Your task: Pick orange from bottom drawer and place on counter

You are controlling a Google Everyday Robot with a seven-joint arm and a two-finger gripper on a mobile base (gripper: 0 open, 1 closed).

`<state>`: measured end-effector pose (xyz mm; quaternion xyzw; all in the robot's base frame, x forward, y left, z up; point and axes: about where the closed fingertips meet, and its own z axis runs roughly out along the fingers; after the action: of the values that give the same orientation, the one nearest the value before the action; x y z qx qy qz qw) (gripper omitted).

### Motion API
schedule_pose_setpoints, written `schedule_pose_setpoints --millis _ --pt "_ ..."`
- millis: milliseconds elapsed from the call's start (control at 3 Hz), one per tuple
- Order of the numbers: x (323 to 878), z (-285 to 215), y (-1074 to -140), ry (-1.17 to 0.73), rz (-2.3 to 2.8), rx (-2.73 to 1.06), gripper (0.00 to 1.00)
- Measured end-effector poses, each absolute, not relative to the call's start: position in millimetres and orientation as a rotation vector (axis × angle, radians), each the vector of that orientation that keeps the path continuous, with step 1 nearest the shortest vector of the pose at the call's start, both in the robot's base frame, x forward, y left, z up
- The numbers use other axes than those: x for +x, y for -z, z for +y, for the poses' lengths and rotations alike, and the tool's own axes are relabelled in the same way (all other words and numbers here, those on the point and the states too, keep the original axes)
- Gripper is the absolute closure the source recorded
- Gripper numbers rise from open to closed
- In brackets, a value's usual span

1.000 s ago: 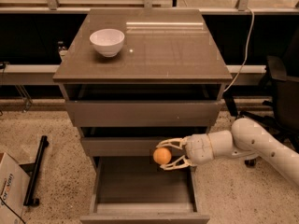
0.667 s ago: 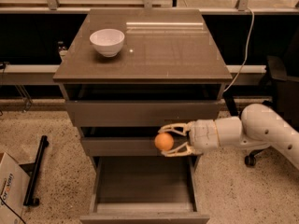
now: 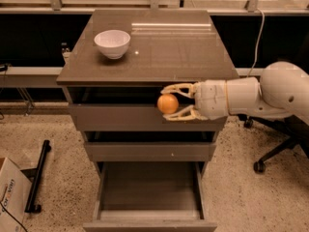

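My gripper [image 3: 170,102] is shut on the orange [image 3: 167,103], a small round orange fruit held between its two pale fingers. It hangs in front of the top drawer, just below the front edge of the counter [image 3: 183,52]. The white arm reaches in from the right. The bottom drawer [image 3: 148,190] is pulled open below, and its inside shows nothing in it.
A white bowl [image 3: 112,43] stands on the counter's back left. An office chair base [image 3: 270,156] is on the floor at the right. A cardboard box [image 3: 10,195] and a black bar [image 3: 37,175] lie on the floor at the left.
My gripper has risen with the orange from just above the open bottom drawer to the height of the top drawer front, close under the counter's edge.
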<state>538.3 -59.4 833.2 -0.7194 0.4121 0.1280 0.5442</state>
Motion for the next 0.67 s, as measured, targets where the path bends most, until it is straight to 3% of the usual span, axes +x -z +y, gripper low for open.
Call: schedule_pose_setpoints --millis 333,667 --pt "574.4 -58.4 -875.8 -0.205 1.000 -1.662 1.00" --pt "574.4 -58.4 -875.8 -0.205 1.000 -1.662 1.00"
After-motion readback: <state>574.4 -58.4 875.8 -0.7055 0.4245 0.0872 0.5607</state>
